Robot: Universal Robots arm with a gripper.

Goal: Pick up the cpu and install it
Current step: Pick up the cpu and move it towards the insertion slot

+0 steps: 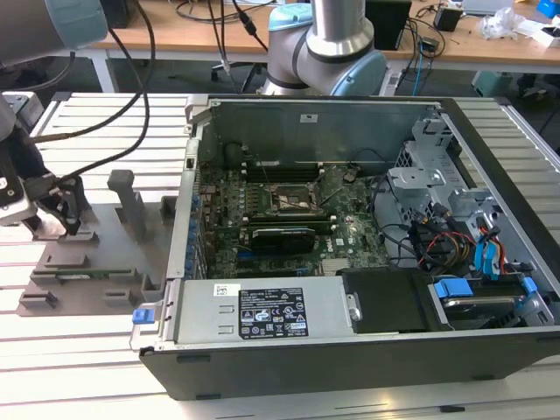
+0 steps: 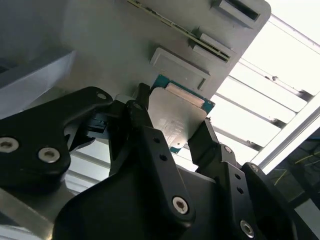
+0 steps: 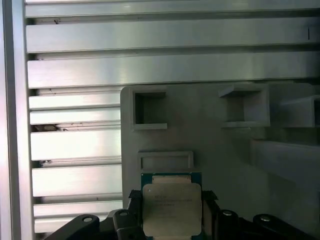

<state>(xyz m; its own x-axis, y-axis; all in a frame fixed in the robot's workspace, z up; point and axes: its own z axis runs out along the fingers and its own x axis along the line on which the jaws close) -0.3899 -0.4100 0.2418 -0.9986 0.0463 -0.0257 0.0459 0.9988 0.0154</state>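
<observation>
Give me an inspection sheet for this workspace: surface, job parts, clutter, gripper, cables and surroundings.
Surface: a slotted aluminium table bears a grey fixture plate and an open computer case.
Job's things: the cpu sits between the gripper's fingers, over the fixture plate. The motherboard socket lies inside the case, well apart from it.
Clutter: cables, a plastic bag and small boxes lie on the bench behind.
Gripper: the gripper is shut on the cpu's opposite edges, at the exterior view's left.
Cables: black cables run down toward the wrist. Coloured wires lie inside the case.
Surroundings: the arm base stands behind the case, with a wooden bench beyond.
</observation>
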